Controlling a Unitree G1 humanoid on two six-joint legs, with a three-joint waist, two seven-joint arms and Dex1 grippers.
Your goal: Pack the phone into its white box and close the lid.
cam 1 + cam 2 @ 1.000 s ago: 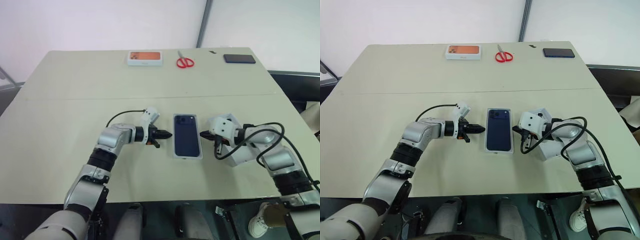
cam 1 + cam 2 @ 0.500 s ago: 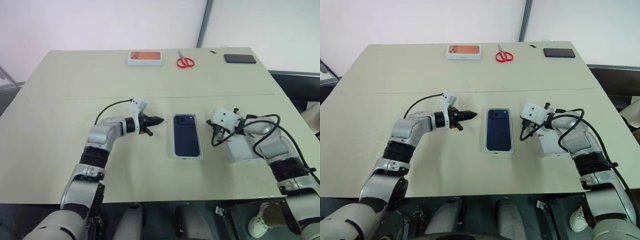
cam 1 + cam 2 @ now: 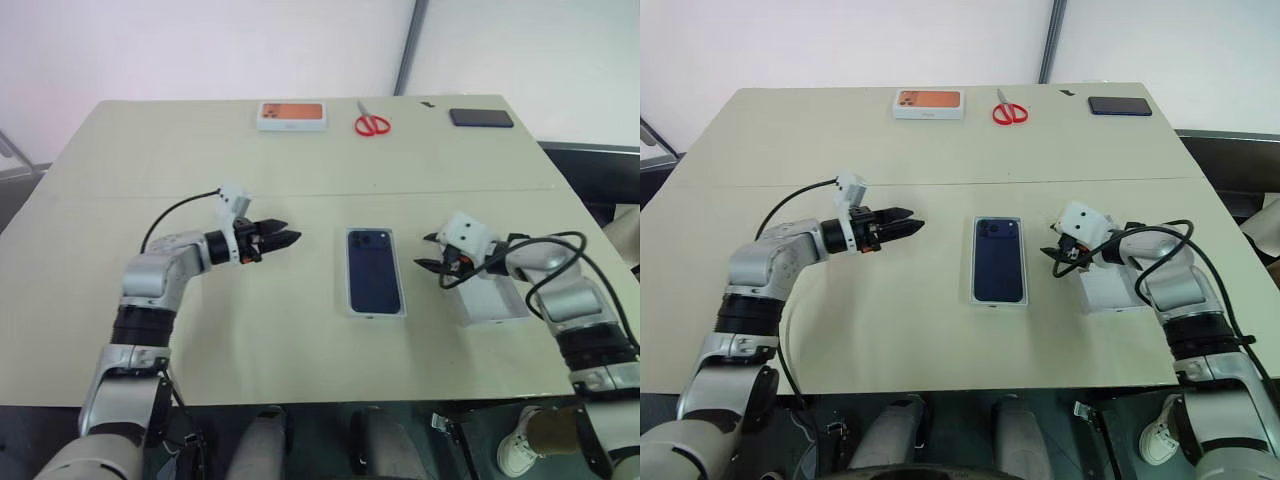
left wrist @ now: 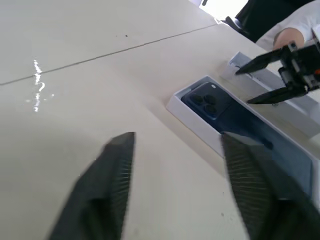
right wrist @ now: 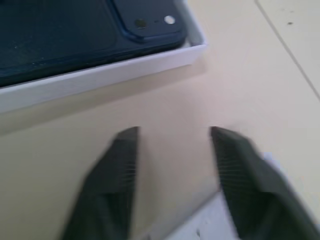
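Beige tabletop [image 3: 300, 360] fills the head views, and at its middle lies the white box [image 3: 375, 311] with the phone [image 3: 373, 272] resting inside it, dark blue back up and camera cluster at the far end. To the robot's left of the box, well apart from it, the left gripper [image 3: 284, 239] hovers with its two black fingers spread, pinching nothing. On the other side the right gripper [image 3: 428, 252] hangs near the box, its fingers also parted and empty; just beyond it, partly under that arm, lies a shallow white tray-like piece [image 3: 490, 303], which may be the lid turned over, though I cannot tell. Along the far edge stand an orange-pictured white box [image 3: 291, 116], red-handled scissors [image 3: 371, 123] and a black phone [image 3: 481, 117], all well clear of the work; nothing lies between either gripper and the white box. From the left wrist, the spread fingers [image 4: 115, 165] frame bare table, with the white box [image 4: 197, 125] and the phone [image 4: 220, 107] in it ahead, and the other arm's open fingers [image 4: 270, 75] beyond, over the white piece [image 4: 295, 107]. From the right wrist, the parted fingers [image 5: 125, 160] rise over bare table, the box wall [image 5: 100, 77] close ahead with the phone [image 5: 75, 35] lying inside
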